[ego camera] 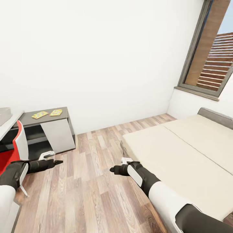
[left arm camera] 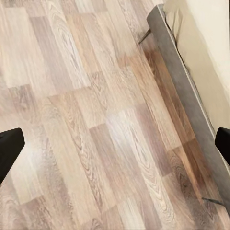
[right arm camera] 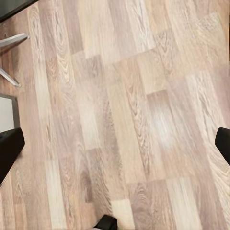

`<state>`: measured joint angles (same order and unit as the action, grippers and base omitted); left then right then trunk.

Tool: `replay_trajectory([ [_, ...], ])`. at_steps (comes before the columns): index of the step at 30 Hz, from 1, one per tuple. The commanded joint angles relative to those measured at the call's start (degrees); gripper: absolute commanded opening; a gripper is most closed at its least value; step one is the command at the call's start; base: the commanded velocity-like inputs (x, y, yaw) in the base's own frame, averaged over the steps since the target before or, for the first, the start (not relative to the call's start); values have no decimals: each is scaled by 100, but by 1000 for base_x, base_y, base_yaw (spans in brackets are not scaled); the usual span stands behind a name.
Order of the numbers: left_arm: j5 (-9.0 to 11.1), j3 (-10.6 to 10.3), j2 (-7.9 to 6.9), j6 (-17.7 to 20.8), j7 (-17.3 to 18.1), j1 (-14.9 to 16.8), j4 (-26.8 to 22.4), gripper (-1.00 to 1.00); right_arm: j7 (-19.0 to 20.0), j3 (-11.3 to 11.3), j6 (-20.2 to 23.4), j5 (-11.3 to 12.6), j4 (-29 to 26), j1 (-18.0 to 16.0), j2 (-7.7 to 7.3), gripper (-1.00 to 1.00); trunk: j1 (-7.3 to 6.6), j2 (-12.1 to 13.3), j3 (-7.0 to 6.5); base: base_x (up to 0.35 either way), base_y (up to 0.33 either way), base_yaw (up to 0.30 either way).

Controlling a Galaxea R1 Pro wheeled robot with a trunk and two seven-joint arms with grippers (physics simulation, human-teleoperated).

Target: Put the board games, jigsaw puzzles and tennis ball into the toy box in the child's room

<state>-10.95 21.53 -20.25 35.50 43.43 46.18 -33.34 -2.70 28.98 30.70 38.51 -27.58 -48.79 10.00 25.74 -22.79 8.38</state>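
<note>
Two jigsaw puzzles lie flat on the lower dark grey cabinet top at the left. Beside it is a strip of the pale table, with a corner of the light grey toy box on it at the picture's edge. The bed fills the right side, its beige mattress bare where it shows. Board games and tennis ball are out of view. My left gripper and right gripper both hang open over the plank floor, holding nothing.
A red and white chair stands by the table next to my left arm. Wood floor runs between the cabinet and the bed's grey frame. A dark-framed window sits above the bed's headboard.
</note>
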Motion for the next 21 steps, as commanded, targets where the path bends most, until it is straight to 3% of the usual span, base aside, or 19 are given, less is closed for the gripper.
replay_trajectory([
  [1, -57, 35, 3, 28, 52, 5, -5, 100, -28, 25, 4, 33, -2, -8, 0, 100, 5, -13, 13, 93, 278, -262],
  [10, -60, 36, 3, 28, 52, 5, -5, 100, -28, 21, -18, 33, -2, -8, 0, 100, 5, -13, 13, 126, 229, -262],
  [21, -64, 37, 15, 28, 52, 5, -5, 100, -28, 22, -22, 33, -2, -8, 0, 100, 5, -13, 13, 106, 41, -264],
])
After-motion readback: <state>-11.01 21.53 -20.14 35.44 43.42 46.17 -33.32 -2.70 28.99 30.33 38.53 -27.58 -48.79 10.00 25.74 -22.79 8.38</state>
